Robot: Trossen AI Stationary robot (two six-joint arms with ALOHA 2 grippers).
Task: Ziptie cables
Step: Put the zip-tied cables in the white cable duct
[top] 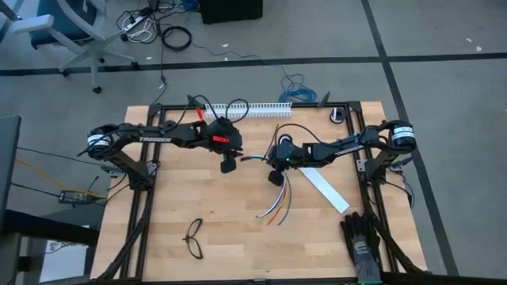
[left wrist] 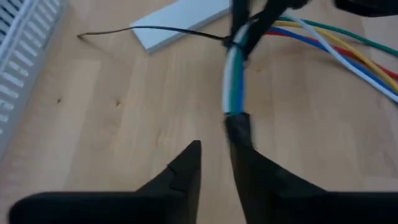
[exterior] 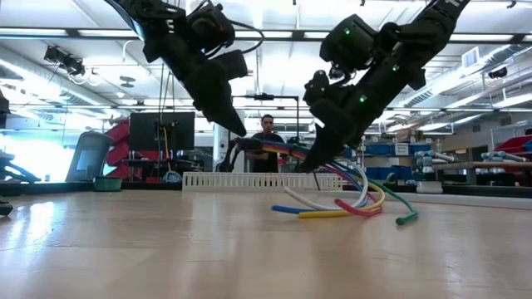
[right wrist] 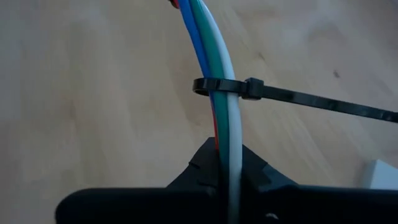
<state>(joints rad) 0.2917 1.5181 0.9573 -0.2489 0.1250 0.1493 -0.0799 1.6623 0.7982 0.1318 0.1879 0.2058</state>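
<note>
The wooden surface (top: 198,198) carries both dark arms, which meet near its middle. A slotted white rail (top: 257,108) runs along its far edge, a flat white strip (top: 326,190) lies at an angle under the right arm, a black glove (top: 363,244) sits by the near right corner, and black glasses (top: 194,238) lie near the front edge, well apart from the work. The right tool (right wrist: 224,168) is clenched on the cables (right wrist: 214,50), gripping the bundle between its fingers; in the low view that held part hangs above the wood while the loose coloured ends (exterior: 349,203) curve down and rest on it. The left tool (left wrist: 214,158) sits at the bundle's dark joined end (left wrist: 238,127), its fingers slightly parted; one finger (left wrist: 249,168) touches that end, the other stands just beside it, so it is released rather than gripping. The ziptie (right wrist: 249,88) is looped round the cables just beyond the right fingers, its head against the bundle and its thin tail (left wrist: 155,29) reaching out sideways over the white strip. A person (exterior: 267,141) stands in the room beyond.
</note>
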